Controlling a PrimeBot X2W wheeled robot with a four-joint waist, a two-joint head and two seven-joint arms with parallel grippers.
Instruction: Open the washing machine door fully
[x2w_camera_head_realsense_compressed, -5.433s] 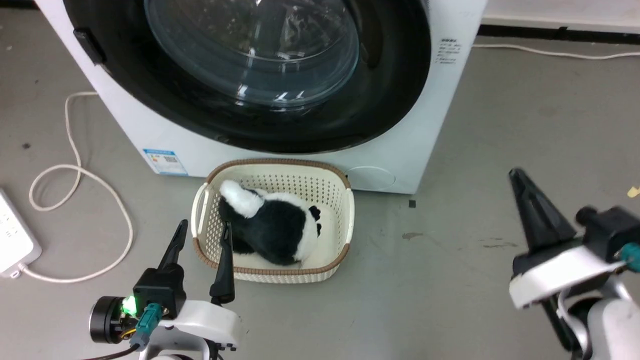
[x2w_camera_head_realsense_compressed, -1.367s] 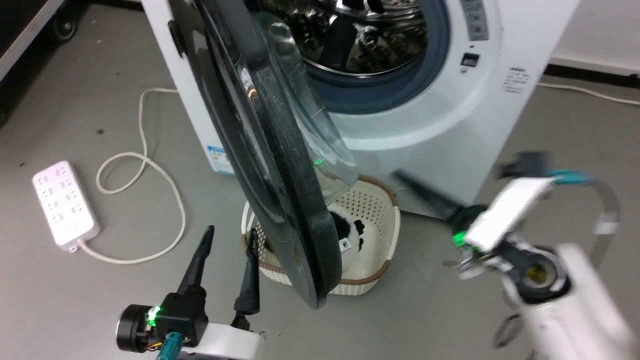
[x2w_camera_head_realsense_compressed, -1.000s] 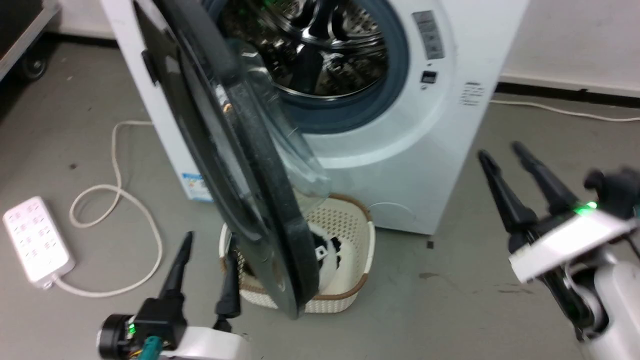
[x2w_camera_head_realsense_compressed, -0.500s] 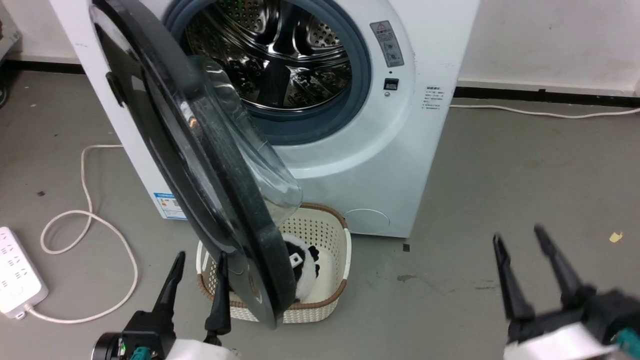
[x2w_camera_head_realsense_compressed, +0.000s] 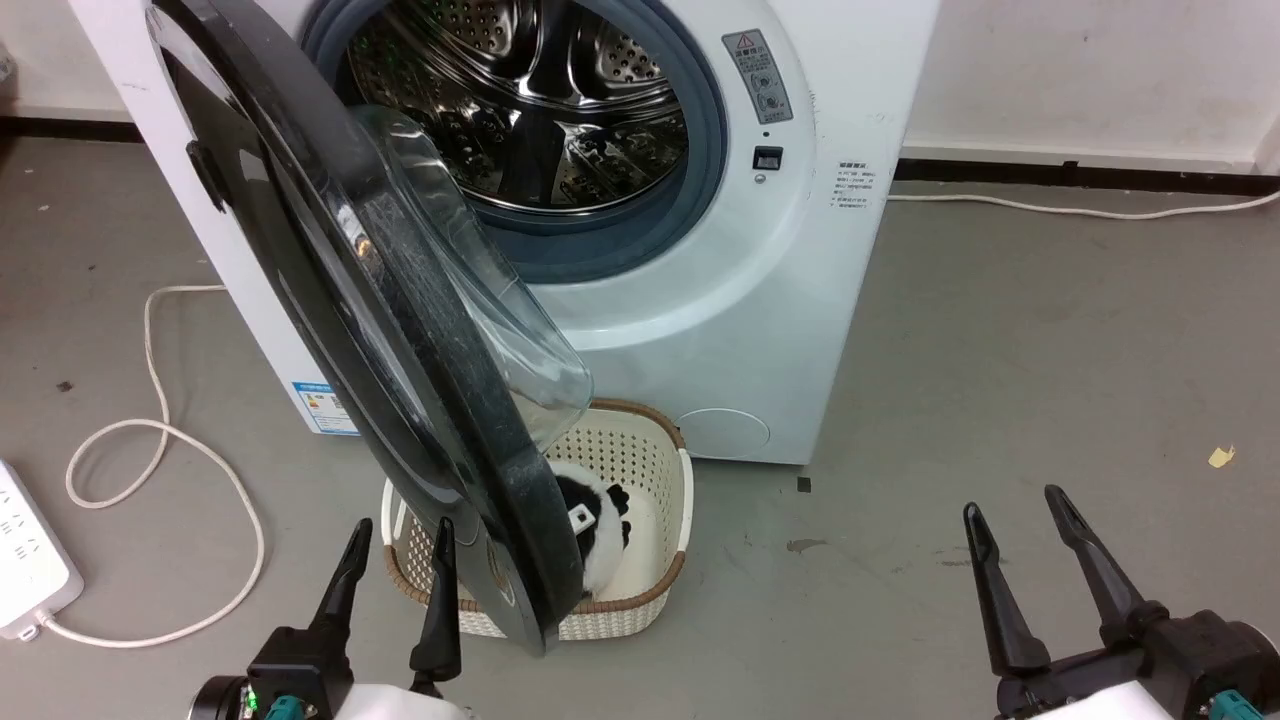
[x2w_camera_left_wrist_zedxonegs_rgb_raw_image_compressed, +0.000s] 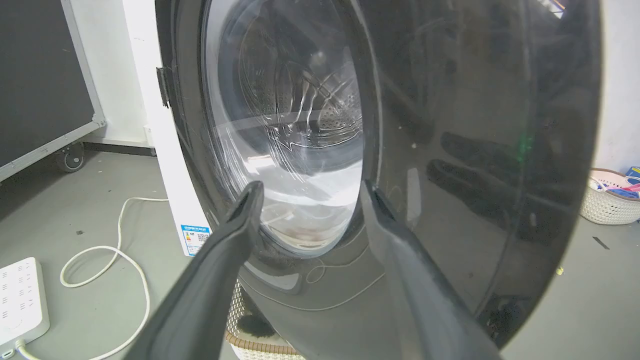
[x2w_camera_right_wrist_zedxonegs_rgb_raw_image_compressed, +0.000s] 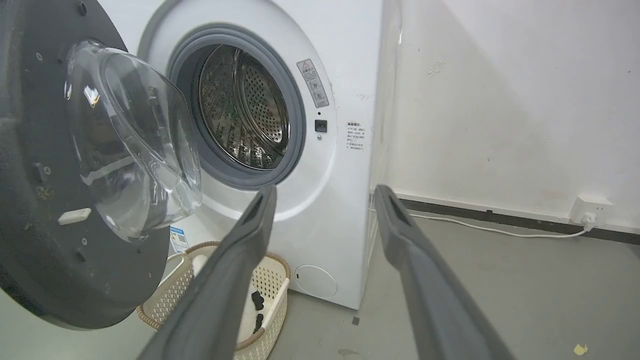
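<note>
The washing machine door (x2w_camera_head_realsense_compressed: 300, 300) stands swung out from the white washing machine (x2w_camera_head_realsense_compressed: 800, 300), hinged at the left, with its edge toward me and its glass bowl (x2w_camera_head_realsense_compressed: 500, 330) facing the bare steel drum (x2w_camera_head_realsense_compressed: 540, 110). My left gripper (x2w_camera_head_realsense_compressed: 404, 522) is open, low beside the door's glossy outer face (x2w_camera_left_wrist_zedxonegs_rgb_raw_image_compressed: 450, 150); whether it touches is unclear. In its wrist view the left gripper (x2w_camera_left_wrist_zedxonegs_rgb_raw_image_compressed: 311, 184) holds nothing. My right gripper (x2w_camera_head_realsense_compressed: 1010, 500) is open over the floor at lower right, far from the door. Its wrist view shows the right gripper (x2w_camera_right_wrist_zedxonegs_rgb_raw_image_compressed: 326, 188) empty and the door's grey inner side (x2w_camera_right_wrist_zedxonegs_rgb_raw_image_compressed: 30, 225).
A cream basket (x2w_camera_head_realsense_compressed: 670, 500) with a black-and-white plush toy (x2w_camera_head_realsense_compressed: 600, 520) sits on the floor under the door's lower rim. A white power strip (x2w_camera_head_realsense_compressed: 30, 560) and looping cable (x2w_camera_head_realsense_compressed: 150, 450) lie at left. Another basket (x2w_camera_left_wrist_zedxonegs_rgb_raw_image_compressed: 607, 202) stands farther off.
The door, shut five seconds ago, has swung out on its hinge. My right gripper has drawn back from the machine to the lower right. The head camera has shifted.
</note>
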